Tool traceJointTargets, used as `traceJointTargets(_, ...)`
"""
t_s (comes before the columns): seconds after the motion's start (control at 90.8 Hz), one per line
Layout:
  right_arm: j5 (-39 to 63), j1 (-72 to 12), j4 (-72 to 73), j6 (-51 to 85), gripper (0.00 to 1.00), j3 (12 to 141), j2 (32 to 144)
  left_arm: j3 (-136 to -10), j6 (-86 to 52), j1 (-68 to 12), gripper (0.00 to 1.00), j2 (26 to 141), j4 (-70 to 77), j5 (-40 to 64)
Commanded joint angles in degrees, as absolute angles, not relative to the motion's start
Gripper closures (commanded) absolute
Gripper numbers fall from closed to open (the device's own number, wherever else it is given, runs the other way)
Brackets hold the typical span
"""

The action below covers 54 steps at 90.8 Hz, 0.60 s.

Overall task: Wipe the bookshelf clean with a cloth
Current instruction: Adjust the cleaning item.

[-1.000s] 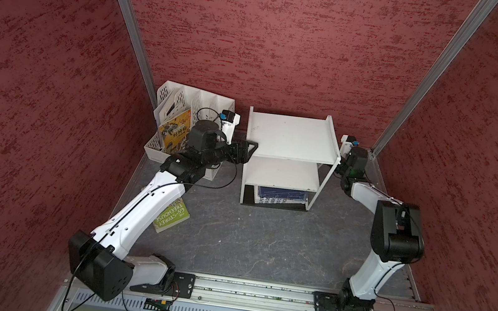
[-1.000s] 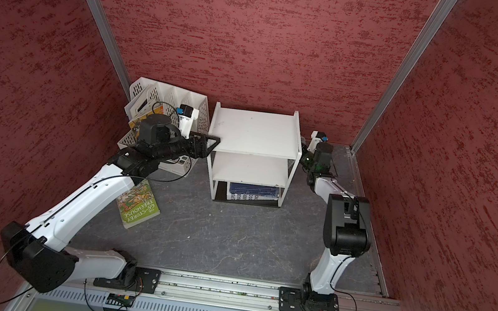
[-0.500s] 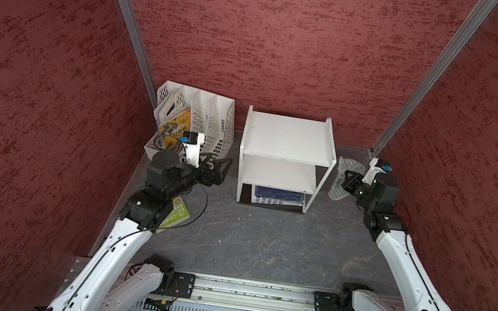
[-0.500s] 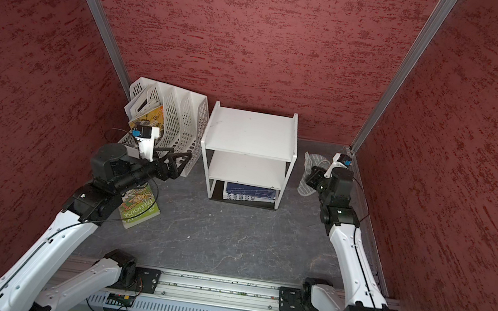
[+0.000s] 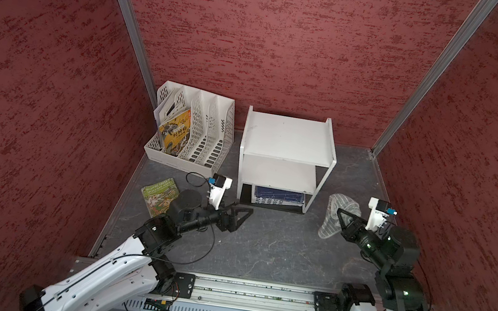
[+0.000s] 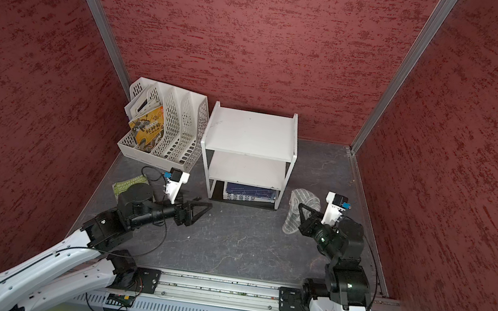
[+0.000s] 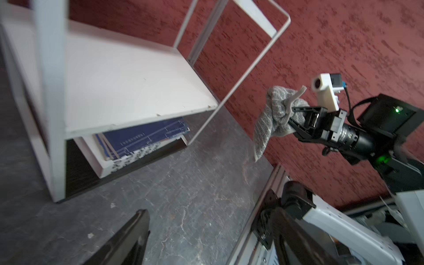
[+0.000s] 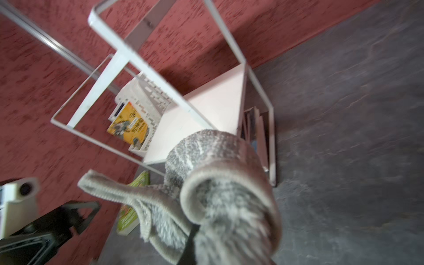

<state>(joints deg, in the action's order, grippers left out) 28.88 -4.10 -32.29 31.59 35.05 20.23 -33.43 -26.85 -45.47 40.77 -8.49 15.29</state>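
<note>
The white bookshelf [image 5: 289,138] [image 6: 250,133] stands at the back middle of the dark floor, its boards bare. My right gripper [image 5: 341,212] [image 6: 301,206] hangs in front of the shelf's right frame leg, apart from it. It is shut on the grey-and-white striped cloth [image 5: 334,216] [image 6: 296,211], which droops toward the floor. The right wrist view is filled by the bunched cloth [image 8: 218,183], with the bookshelf [image 8: 206,107] behind it. My left gripper [image 5: 244,216] [image 6: 204,211] [image 7: 211,229] is open and holds nothing, well above the floor in front of the shelf's left corner.
A white perforated file rack [image 5: 208,131] with a yellow book [image 5: 175,133] stands left of the shelf. A green book [image 5: 159,193] lies on the floor by my left arm. A blue book [image 5: 278,196] lies on the shelf's lowest tier. Red walls close three sides.
Both arms have drawn back from the shelf's sides toward the front rail. The right gripper carried the cloth along. The left gripper stayed open.
</note>
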Motion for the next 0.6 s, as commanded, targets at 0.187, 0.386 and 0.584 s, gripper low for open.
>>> traceJointTargets(0.187,55.95,-4.89,-24.25,42.8,0.98,28.18,12.46,-36.65,-27.89,-61.17,0.11,55.5,10.48,11.37)
traceJointTargets(0.386,58.12,-5.27,-24.75,42.55,0.97,27.21,11.61,-37.32,-30.02,-63.46,0.11,63.56,22.66,12.47)
traceJointTargets(0.584,59.92,-5.42,-23.89,42.77,0.97,25.71,11.26,-38.29,-31.87,-63.46,0.14,68.76,32.92,14.36)
